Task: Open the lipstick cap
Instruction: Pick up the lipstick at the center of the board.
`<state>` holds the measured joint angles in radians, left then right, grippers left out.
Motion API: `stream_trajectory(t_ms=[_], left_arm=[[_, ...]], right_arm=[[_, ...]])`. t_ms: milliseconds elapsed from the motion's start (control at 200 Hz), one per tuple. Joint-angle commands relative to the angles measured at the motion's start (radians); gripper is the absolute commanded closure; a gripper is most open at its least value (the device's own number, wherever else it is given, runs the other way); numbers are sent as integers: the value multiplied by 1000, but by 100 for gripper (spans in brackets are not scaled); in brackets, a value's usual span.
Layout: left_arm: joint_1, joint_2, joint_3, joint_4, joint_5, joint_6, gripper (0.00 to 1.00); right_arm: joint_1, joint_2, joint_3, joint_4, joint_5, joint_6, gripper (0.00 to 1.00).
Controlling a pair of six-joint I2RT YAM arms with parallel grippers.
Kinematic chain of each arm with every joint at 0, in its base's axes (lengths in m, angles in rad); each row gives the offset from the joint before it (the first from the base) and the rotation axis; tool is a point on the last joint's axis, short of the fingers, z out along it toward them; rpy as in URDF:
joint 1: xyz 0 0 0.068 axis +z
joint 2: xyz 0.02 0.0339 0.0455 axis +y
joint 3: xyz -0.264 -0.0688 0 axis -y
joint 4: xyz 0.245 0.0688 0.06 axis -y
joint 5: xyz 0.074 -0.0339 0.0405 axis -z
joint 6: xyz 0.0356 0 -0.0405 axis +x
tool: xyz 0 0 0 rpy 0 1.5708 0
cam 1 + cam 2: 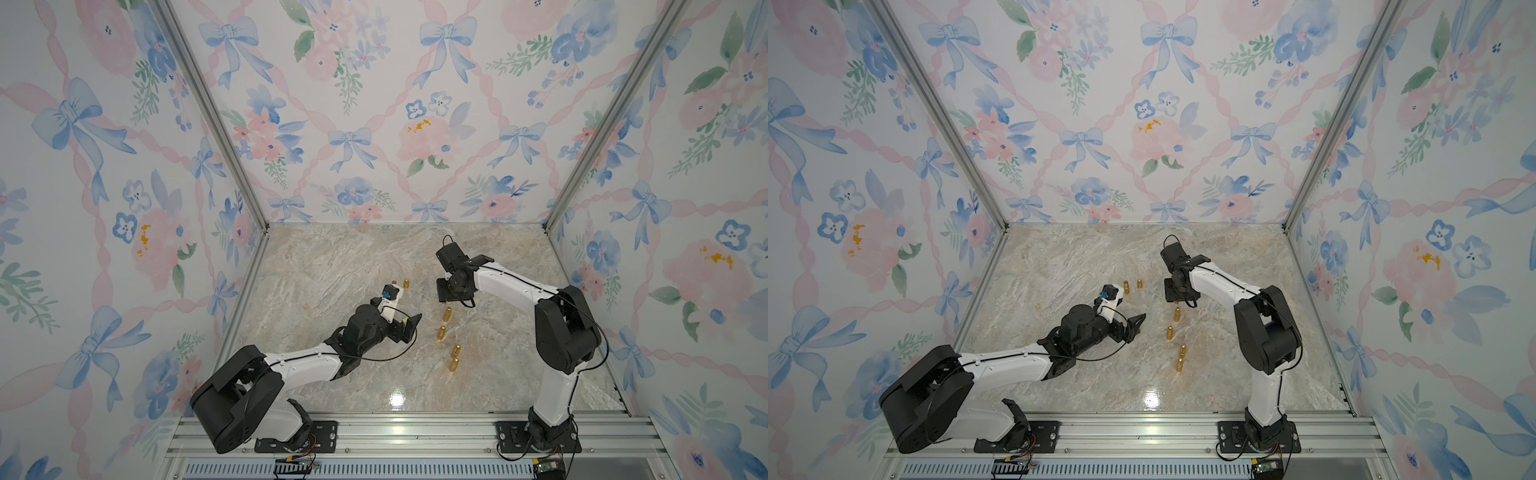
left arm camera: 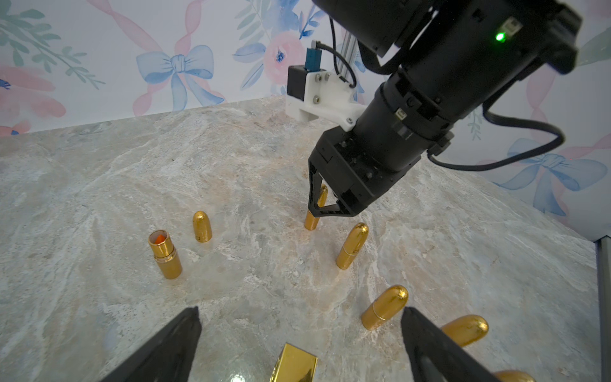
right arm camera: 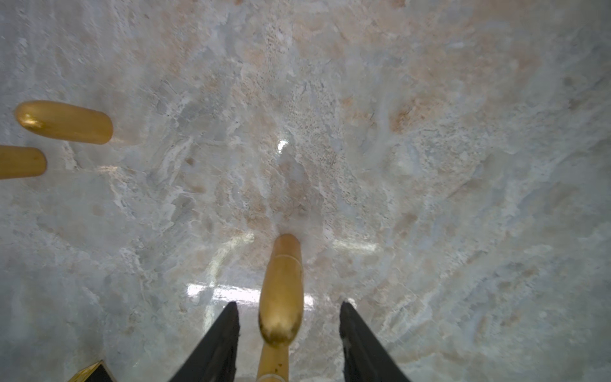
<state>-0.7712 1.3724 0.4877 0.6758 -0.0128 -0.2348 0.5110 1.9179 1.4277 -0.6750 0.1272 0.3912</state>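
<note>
My left tool (image 2: 299,311): wide open, empty, well apart from right tool (image 3: 289,304). Right tool: part open, straddling the upright gold lipstick (image 3: 281,291) on desk (image 3: 429,165), gaps both sides, so no grip yet afaict. Lipstick prob light, stiff, glossy = slippery, tips easy. I'd pinch cap above seam; base needs bracing. Top views: wrist hides right tool's tips, and seam height vs tool is hard to read.

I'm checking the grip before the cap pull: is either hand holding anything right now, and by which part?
Nothing is held yet. The right hand straddles the lipstick cap with gaps on both sides; the left hand is open and empty.
</note>
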Motion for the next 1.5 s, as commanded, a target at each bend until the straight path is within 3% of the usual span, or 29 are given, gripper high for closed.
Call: stream_trajectory(t_ms=[0,860,1495], left_arm=[[-5,13,26,-1,10,22,2],[-5,24,25,-1,-9,15,2],[-5,-88,-31,-2,-66,35,2]], right_arm=[[-6,43,37,11,2,-1,52],[-14,147,94,28,36,-25,75],[47,-61,129,-69,-26,-56,80]])
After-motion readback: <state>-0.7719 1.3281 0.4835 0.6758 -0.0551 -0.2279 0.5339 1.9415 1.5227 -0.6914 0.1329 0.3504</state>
